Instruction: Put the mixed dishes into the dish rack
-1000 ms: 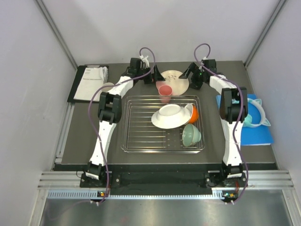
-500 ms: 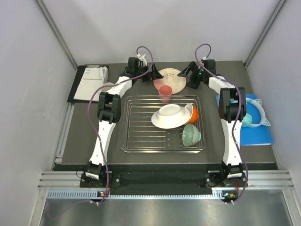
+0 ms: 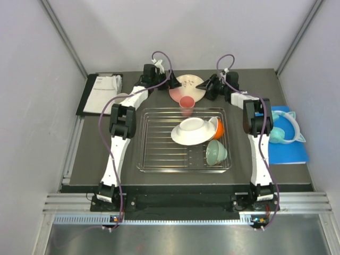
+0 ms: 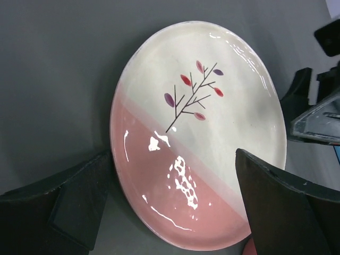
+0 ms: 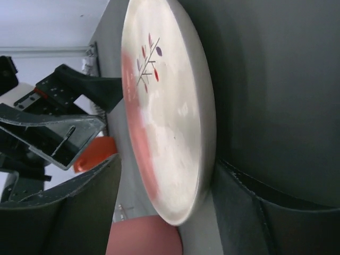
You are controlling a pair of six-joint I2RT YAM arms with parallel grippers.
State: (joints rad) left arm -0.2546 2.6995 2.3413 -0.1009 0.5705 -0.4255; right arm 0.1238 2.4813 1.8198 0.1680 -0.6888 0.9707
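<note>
The beige plate with a floral mark (image 3: 187,85) lies flat at the back of the table, behind the dish rack (image 3: 159,154). My left gripper (image 3: 171,84) is open at its left rim, and the plate (image 4: 212,122) fills the space between those fingers (image 4: 79,202). My right gripper (image 3: 204,86) straddles the right rim (image 5: 170,122). One finger (image 5: 244,202) lies against the underside; the other (image 5: 79,207) stands off the face. The pink cup (image 3: 186,104) stands just behind the rack's far rim. In the rack lie a white bowl (image 3: 192,127), an orange mug (image 3: 218,127) and a mint-green bowl (image 3: 217,152).
A white booklet on a black board (image 3: 103,93) lies at the back left. Turquoise headphones (image 3: 287,130) rest on a blue pad (image 3: 289,151) at the right. The two grippers face each other closely across the plate.
My right gripper has moved inward onto the plate, and my left one slightly left and back. The plate has shifted slightly left. The right jaws have narrowed around its rim.
</note>
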